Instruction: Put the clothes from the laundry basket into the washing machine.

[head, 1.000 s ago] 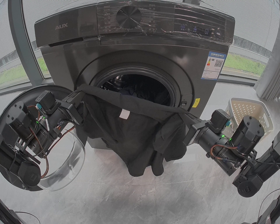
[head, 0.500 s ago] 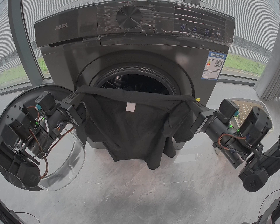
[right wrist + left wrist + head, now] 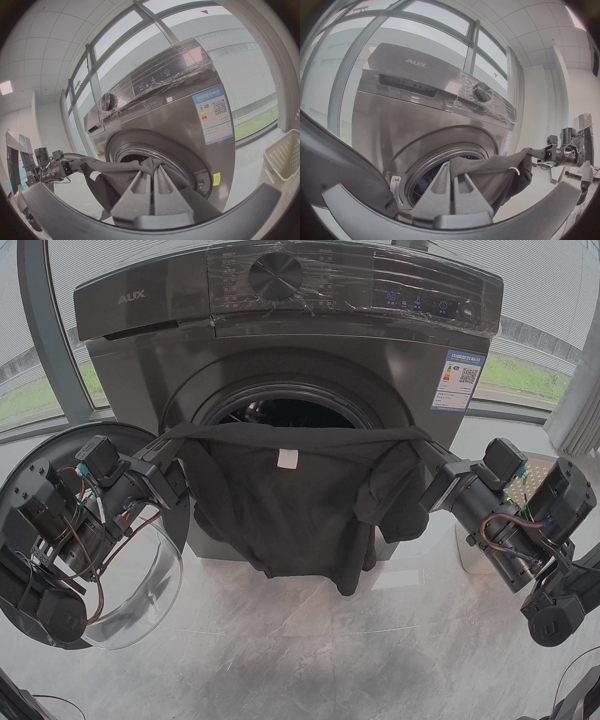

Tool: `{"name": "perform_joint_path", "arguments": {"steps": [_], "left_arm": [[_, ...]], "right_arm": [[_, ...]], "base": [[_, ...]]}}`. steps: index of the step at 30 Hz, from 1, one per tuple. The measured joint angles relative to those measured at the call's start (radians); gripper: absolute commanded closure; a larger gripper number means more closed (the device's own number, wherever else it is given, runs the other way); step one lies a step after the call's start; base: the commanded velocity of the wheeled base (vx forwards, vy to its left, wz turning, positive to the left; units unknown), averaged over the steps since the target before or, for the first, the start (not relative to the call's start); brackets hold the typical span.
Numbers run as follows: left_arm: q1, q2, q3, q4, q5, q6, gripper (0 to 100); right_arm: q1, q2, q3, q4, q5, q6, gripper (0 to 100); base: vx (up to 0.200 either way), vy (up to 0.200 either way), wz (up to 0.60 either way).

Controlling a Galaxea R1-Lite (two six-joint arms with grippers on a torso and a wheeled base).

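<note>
A black shirt (image 3: 294, 502) with a white neck label hangs stretched between my two grippers, right in front of the washing machine's (image 3: 281, 365) round opening. My left gripper (image 3: 164, 443) is shut on the shirt's left edge, and the right gripper (image 3: 428, 449) is shut on its right edge. The cloth's top edge runs nearly level across the upper part of the opening. In the left wrist view the shirt (image 3: 487, 168) leaves the shut gripper (image 3: 453, 170) toward the other arm. The right wrist view shows the shirt (image 3: 125, 173) pinched in the shut gripper (image 3: 152, 168). Dark clothes lie inside the drum (image 3: 294, 412).
The machine's glass door (image 3: 125, 590) stands swung open at the left, under my left arm. A beige laundry basket (image 3: 537, 474) sits on the floor at the right, behind my right arm. Pale floor lies open in front of the machine.
My right gripper has risen and moved right, pulling the shirt taut and level. The shirt's hanging hem lifted off its lower sag. The left arm has stayed put.
</note>
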Motion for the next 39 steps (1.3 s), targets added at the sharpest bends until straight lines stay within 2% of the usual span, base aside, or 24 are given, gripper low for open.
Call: {"name": "perform_joint_path", "arguments": {"steps": [10,19,26,31,32,39], "left_arm": [[-0.020,-0.014,-0.001,0.000,0.003,-0.002,100],[-0.083,-0.009,-0.001,0.000,0.007,-0.003,100],[-0.135,0.035,-0.003,0.000,0.009,-0.001,100],[-0.143,0.079,-0.018,0.000,0.014,-0.002,100],[-0.144,0.085,-0.021,0.000,0.016,-0.002,100],[-0.150,0.111,-0.050,0.000,0.026,-0.003,100]], "right_arm": [[0.001,-0.011,-0.010,0.000,0.000,0.000,100],[0.007,-0.011,-0.009,0.000,-0.001,0.000,100],[0.016,-0.007,0.037,0.000,-0.002,0.000,100],[0.057,0.016,0.075,-0.007,-0.007,0.013,100],[0.065,0.024,0.079,-0.008,-0.008,0.017,0],[0.135,0.102,0.116,-0.006,-0.009,0.032,0]], "base": [[0.000,0.000,0.00],[0.000,0.000,0.00],[0.000,0.000,0.00],[0.000,0.000,0.00],[0.000,0.000,0.00],[0.000,0.000,0.00]]}}
